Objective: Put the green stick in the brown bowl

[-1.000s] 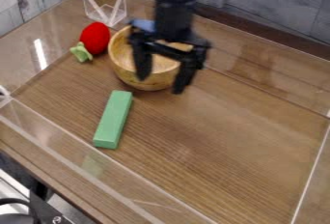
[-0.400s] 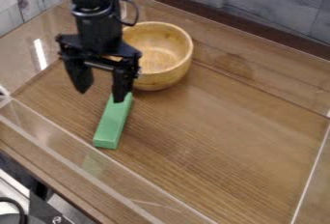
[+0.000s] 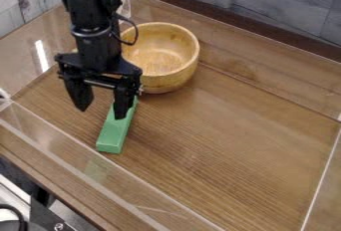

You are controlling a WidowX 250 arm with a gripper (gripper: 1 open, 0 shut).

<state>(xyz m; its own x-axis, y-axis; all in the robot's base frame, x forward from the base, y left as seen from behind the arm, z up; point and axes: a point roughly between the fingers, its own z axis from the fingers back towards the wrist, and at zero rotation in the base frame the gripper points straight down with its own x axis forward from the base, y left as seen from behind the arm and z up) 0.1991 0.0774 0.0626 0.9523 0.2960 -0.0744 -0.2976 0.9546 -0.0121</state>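
Observation:
The green stick [image 3: 115,130] lies flat on the wooden table, pointing roughly from front left to back right. My gripper [image 3: 102,101] hangs open just above its far end, pointing down, the right finger over the stick's upper part and the left one off to its left. Nothing is held. The brown bowl [image 3: 163,56] sits upright behind and to the right of the gripper, its pale inside showing nothing in it.
Clear plastic walls [image 3: 54,140] fence the table at the front and left. The black arm [image 3: 91,16] rises above the gripper at the back left and hides what lies behind it.
The arm has swung from over the bowl to the left and toward the front, and sunk lower. Its right finger is now over the stick's far end.

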